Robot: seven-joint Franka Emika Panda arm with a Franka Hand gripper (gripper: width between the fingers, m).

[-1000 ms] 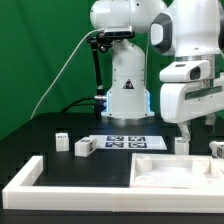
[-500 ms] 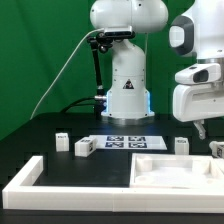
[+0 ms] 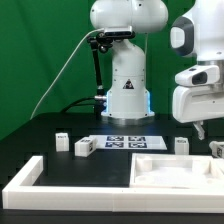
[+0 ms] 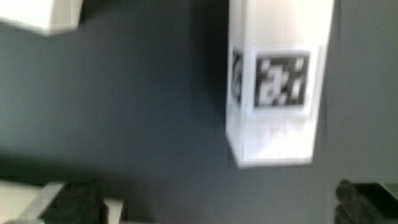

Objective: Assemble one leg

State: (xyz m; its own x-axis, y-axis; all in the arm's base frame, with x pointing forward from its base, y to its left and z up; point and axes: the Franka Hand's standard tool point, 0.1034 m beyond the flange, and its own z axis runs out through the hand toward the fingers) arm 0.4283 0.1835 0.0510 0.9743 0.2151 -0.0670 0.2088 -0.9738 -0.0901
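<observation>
While the end effector (image 4: pixel 222 203) hangs spread apart, the leg (image 4: pixel 276 85) lies tag-up, lengthwise across its grip line.

No words or numbers legible anywhere. Black-and-white square tag (image 4: pixel 281 80) on face of leg (image 4: pixel 276 135): pattern only, blurred. Row of similar tags on marker board (image 3: pixel 125 143). Small dark mark on robot base (image 3: pixel 127 88), too small to read.

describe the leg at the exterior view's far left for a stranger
Find the marker board before the robot's base. On the exterior view's left of it sit two white posts; the leg is the outer one, farther from the board than its neighbour.
</observation>
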